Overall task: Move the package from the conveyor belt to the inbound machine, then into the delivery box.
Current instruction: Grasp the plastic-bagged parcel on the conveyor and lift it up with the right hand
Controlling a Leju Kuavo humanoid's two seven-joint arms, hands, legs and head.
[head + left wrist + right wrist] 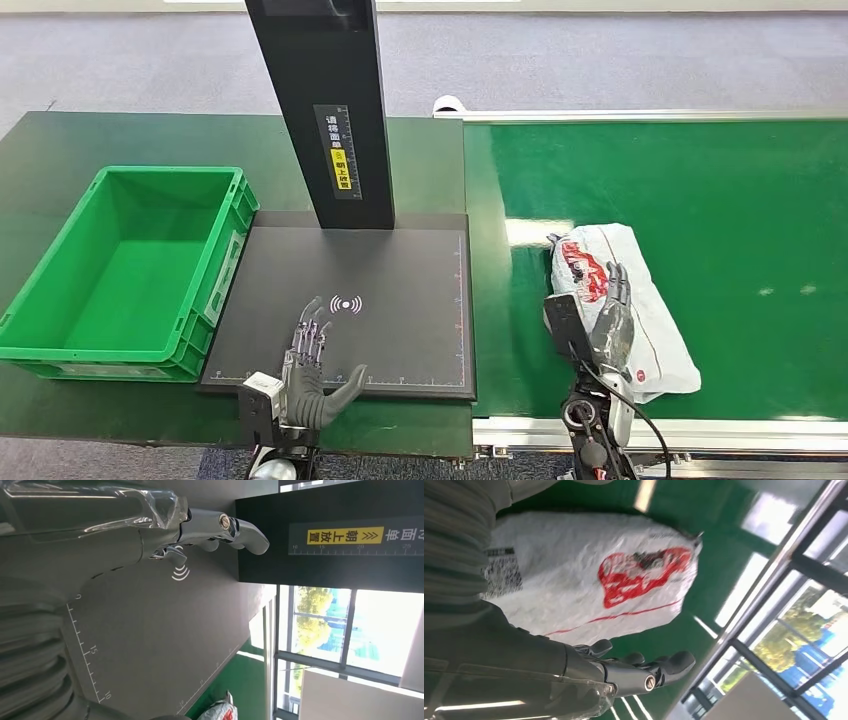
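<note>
A white plastic package with red print lies on the green conveyor belt, close to its near left part. My right hand hovers over the package with fingers extended and apart, holding nothing; in the right wrist view the package lies just beside the fingers. My left hand is open over the near edge of the black inbound machine pad, fingers spread, thumb out. The left wrist view shows its fingers above the pad's wireless symbol. The green delivery box stands empty at the left.
The machine's black post rises from the pad's far edge, with a yellow label. The pad and box sit on a dark green table. A metal rail runs along the belt's near edge. Grey floor lies beyond.
</note>
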